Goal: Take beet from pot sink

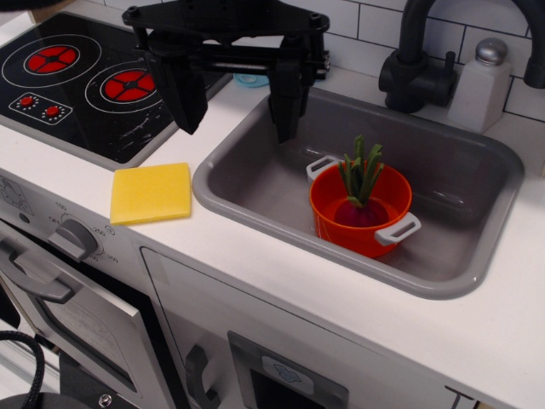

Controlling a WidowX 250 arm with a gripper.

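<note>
The beet (362, 209) is a dark magenta bulb with upright green stalks, and it sits inside the orange pot (341, 223). The pot has two light grey handles and stands in the grey sink (255, 183), right of the middle. My black gripper (237, 115) hangs open and empty above the sink's left rim. Its right finger is over the basin, its left finger over the counter. It is to the upper left of the pot and apart from it.
A yellow sponge (151, 192) lies on the white counter left of the sink. A black stove top (77, 81) with red burners is at the back left. A black faucet (417, 64) and a white shaker (481, 85) stand behind the sink.
</note>
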